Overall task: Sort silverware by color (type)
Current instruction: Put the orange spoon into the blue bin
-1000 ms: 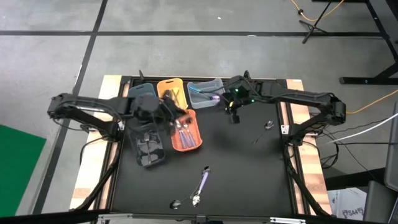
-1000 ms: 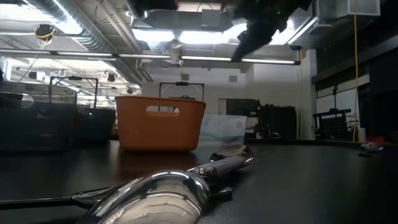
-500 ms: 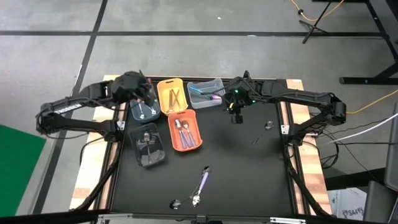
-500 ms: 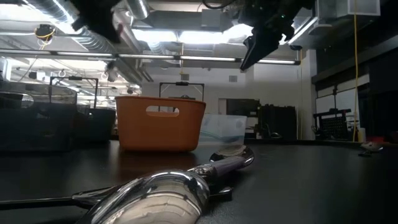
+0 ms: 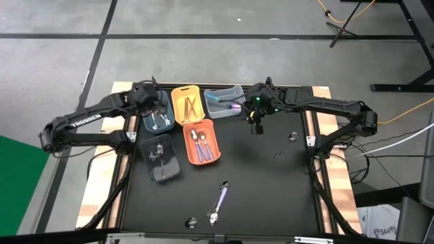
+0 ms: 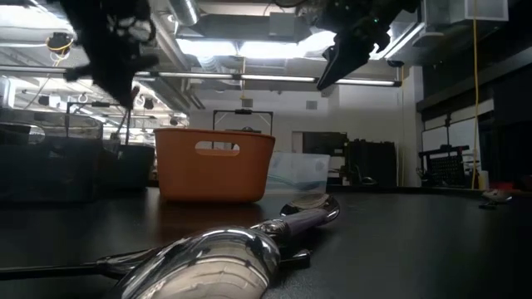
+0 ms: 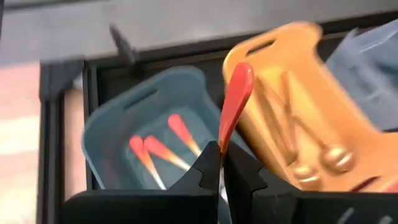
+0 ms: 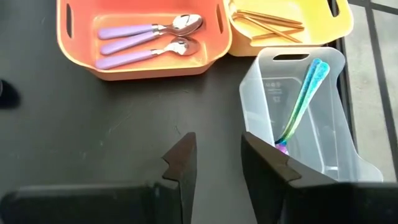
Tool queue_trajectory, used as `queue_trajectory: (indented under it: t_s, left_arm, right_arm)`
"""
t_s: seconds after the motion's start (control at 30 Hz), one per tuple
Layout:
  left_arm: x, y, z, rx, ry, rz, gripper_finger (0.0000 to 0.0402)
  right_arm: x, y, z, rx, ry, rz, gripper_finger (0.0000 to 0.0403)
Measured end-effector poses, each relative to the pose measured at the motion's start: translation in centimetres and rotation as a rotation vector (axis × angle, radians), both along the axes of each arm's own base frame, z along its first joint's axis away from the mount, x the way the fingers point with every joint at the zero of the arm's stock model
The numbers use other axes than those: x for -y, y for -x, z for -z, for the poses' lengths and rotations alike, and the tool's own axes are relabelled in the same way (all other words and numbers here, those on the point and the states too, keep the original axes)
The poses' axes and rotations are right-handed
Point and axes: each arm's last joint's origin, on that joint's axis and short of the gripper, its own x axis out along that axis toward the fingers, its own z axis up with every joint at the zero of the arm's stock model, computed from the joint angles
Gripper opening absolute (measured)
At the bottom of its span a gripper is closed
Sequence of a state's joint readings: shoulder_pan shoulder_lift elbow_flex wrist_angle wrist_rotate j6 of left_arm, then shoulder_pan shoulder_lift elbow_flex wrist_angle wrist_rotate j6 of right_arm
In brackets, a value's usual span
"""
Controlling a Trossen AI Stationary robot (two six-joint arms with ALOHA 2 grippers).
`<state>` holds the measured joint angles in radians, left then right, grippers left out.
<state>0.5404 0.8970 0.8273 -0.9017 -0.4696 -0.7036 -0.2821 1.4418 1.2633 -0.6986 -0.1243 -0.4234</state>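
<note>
Black matting covers your desk, and nearest you on it lie a purple-handled spoon and a small silver piece, well apart from the bins. Farther in, on your right side, a small silver spoon with a dark handle lies loose. Your right tool hangs over bare desk with its fingers spread and nothing between them, just beside the clear plastic bin holding two teal iridescent utensils. Left of that you have the orange bin with purple-handled spoons, a dark bin and the yellow bin with gold pieces. At the far left, your left tool pinches an orange-red-handled utensil upright above the blue-grey bin, where three matching handles already lie.
</note>
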Motion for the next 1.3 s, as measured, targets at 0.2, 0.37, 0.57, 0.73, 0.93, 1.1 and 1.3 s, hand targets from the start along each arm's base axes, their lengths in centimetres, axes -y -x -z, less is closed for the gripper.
queue_trajectory:
  t_s: [0.2, 0.37, 0.57, 0.73, 0.93, 1.1, 1.3]
  left_arm:
    - [-0.5, 0.5, 4.4, 0.017, 0.088, -0.075, 0.0]
    - [-0.7, 1.0, 6.4, 0.016, 0.12, -0.111, 0.0005]
    - [-0.8, 1.5, 7.4, 0.001, 0.139, -0.132, 0.0007]
    - [-0.9, 1.6, 7.4, -0.008, 0.13, -0.147, 0.0008]
    - [-0.9, 1.6, 7.4, -0.013, 0.125, -0.148, 0.0009]
    - [-0.9, 1.6, 7.4, -0.013, 0.125, -0.148, 0.001]
    - [-0.9, 1.6, 7.5, -0.018, 0.125, -0.149, 0.0036]
  right_arm:
    - [0.0, 0.0, 0.0, 0.0, 0.0, -0.001, 0.0115]
    - [0.0, 0.0, 0.0, 0.0, 0.0, 0.0, 0.0115]
    - [0.0, 0.0, 0.0, 0.001, 0.0, 0.0, 0.0115]
    - [0.0, 0.0, 0.0, 0.001, 0.0, 0.0, 0.0115]
    - [0.0, 0.0, 0.0, 0.001, 0.0, 0.0, 0.0115]
    - [0.0, 0.0, 0.0, 0.001, 0.0, 0.0, 0.0115]
    - [0.0, 0.0, 0.0, 0.001, 0.0, 0.0, 0.0115]
